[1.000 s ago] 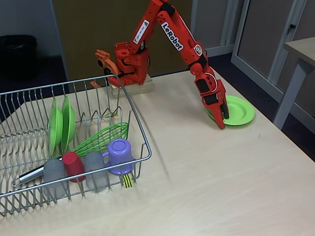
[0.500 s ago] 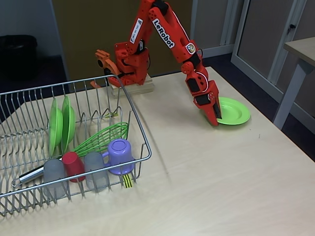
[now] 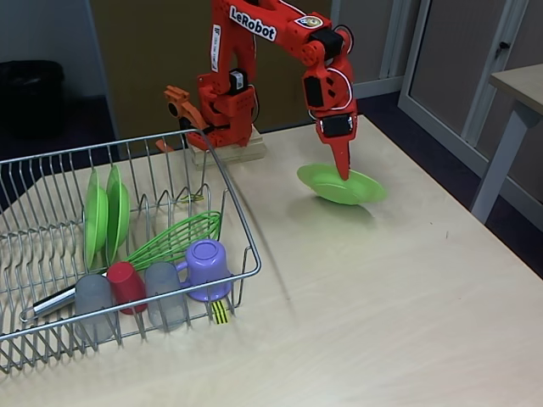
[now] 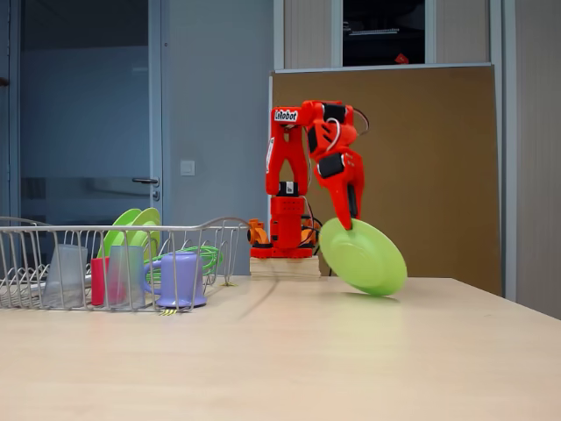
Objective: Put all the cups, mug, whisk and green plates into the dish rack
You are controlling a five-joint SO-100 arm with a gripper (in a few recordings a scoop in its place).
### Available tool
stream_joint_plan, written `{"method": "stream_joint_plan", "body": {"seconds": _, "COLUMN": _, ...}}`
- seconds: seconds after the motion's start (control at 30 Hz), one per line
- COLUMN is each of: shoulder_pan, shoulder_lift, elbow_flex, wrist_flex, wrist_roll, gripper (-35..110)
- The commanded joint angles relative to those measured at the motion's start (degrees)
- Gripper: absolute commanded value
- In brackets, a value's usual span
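The hand [image 3: 344,170] is clamped on the near rim of the third green plate [image 3: 342,185], which hangs clear of the bench [image 3: 399,305] and tilts down away from the fingers; the low side view shows the same plate [image 4: 363,256] lifted, its edge close above the bench top.

Most of the task looks done. In the dish rack [image 3: 127,254] two green plates [image 3: 105,216] stand upright on edge between the dividers at the back left. The whisk [image 3: 174,240] lies slantwise across the rack floor, its green loops toward the middle and its silver handle running to the front left corner. Along the front wall sit the two grey cups [image 3: 93,305], the red cup [image 3: 126,284] between them, and the lilac mug [image 3: 206,269] at the right end, all mouth down. What is left, by this reckoning, is the one plate in the air: it has to travel left across the bench and go down into the rack.

Little stands in the way. The bench between plate and rack is bare. The rack's right wall lies on the direct line, so the plate must clear that rim. The free dividers beside the two standing plates are the likely slot, but the whisk loops lie just in front of them and could catch a tilted plate. The arm's base [image 3: 222,127] stands behind the rack's far right corner.
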Motion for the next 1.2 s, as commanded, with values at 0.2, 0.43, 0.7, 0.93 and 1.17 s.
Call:
{"method": "stream_joint_plan", "body": {"seconds": 0.2, "shoulder_pan": 4.7, "shoulder_lift": 6.8, "elbow_flex": -11.4, "wrist_flex": 11.4, "wrist_roll": -10.5, "gripper": 0}}
{"method": "stream_joint_plan", "body": {"seconds": 0.43, "shoulder_pan": 7.4, "shoulder_lift": 7.0, "elbow_flex": -23.1, "wrist_flex": 20.6, "wrist_roll": -17.7, "gripper": 0}}
{"method": "stream_joint_plan", "body": {"seconds": 0.7, "shoulder_pan": 15.7, "shoulder_lift": 7.4, "elbow_flex": -41.5, "wrist_flex": 30.8, "wrist_roll": -29.7, "gripper": 0}}
{"method": "stream_joint_plan", "body": {"seconds": 0.93, "shoulder_pan": 29.5, "shoulder_lift": 12.5, "elbow_flex": -44.8, "wrist_flex": 33.3, "wrist_roll": -39.6, "gripper": 0}}
{"method": "stream_joint_plan", "body": {"seconds": 1.17, "shoulder_pan": 44.5, "shoulder_lift": 21.8, "elbow_flex": -26.3, "wrist_flex": 24.3, "wrist_roll": -44.7, "gripper": 0}}
